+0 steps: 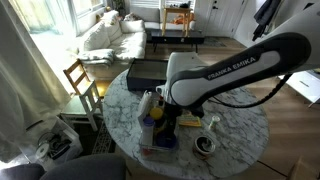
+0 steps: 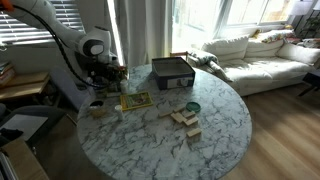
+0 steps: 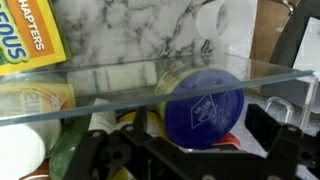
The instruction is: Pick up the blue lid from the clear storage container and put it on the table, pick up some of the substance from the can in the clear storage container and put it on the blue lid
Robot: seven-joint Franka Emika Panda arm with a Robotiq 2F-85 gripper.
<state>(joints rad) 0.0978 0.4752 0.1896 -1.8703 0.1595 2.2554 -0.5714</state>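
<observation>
hovering over the clear storage container (image 3: 150,82) on the marble desk (image 3: 150,35), pincer (image 3: 190,150) released, opening step: blue lid (image 3: 205,108) lying inside, next likely lowering to clench its edge.

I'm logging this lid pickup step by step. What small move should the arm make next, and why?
Probably ease the gripper down toward the blue lid. In the wrist view the lid lies inside the clear storage container, between jaws that look open, and it is not yet gripped.
</observation>
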